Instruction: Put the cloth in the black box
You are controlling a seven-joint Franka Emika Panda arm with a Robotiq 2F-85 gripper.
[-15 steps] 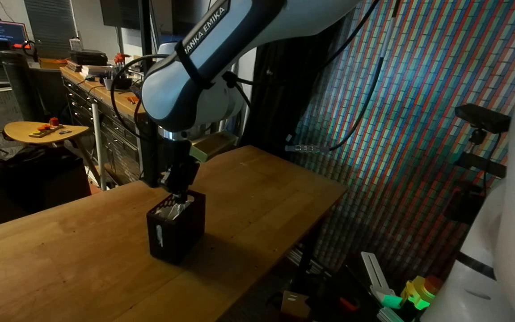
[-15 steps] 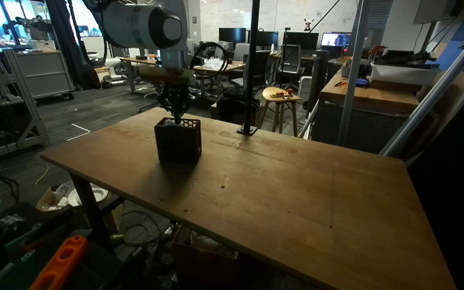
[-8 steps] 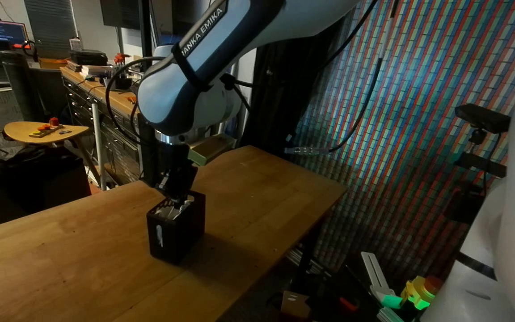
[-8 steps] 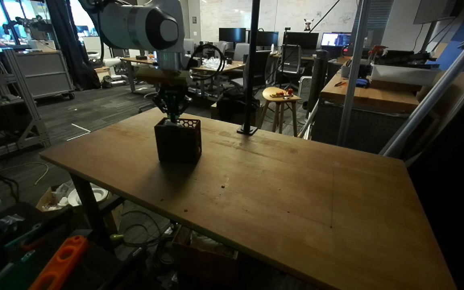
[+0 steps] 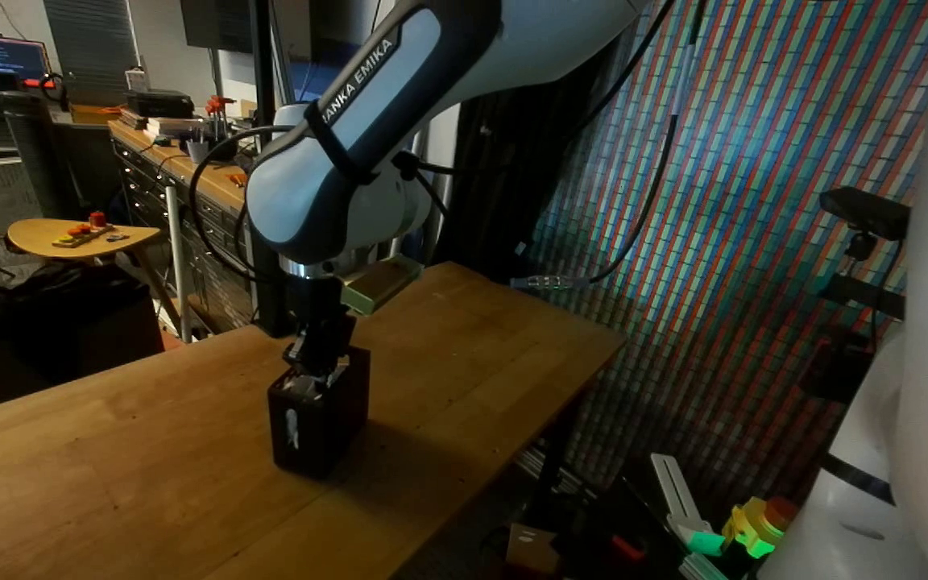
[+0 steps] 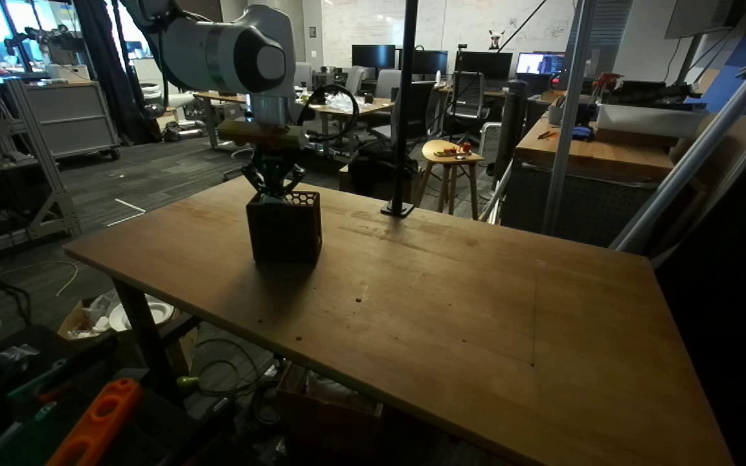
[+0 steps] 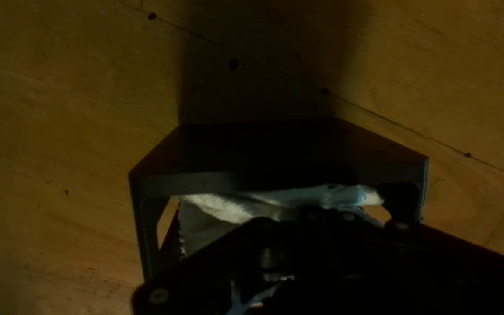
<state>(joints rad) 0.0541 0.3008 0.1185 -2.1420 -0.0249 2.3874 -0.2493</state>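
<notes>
Far L, a wooden stool [image 5: 35, 234] w/ small red bits [image 5: 97, 218] on top, beyond the wooden table [image 5: 150, 483]. On that table, the black box [image 5: 337, 431], honeycomb-cut nr the top; cloth [image 7: 252, 210] bunched inside it, up nr the rim. Robotiq gripper [image 5: 321, 375] pts down in there, jaws narrow; can't tell if they pinch any cloth. Franka arm [image 5: 391, 89] slants up to the R above it. Far R, off the table, yellow e-stop [image 5: 752, 525] w/ red knob.
</notes>
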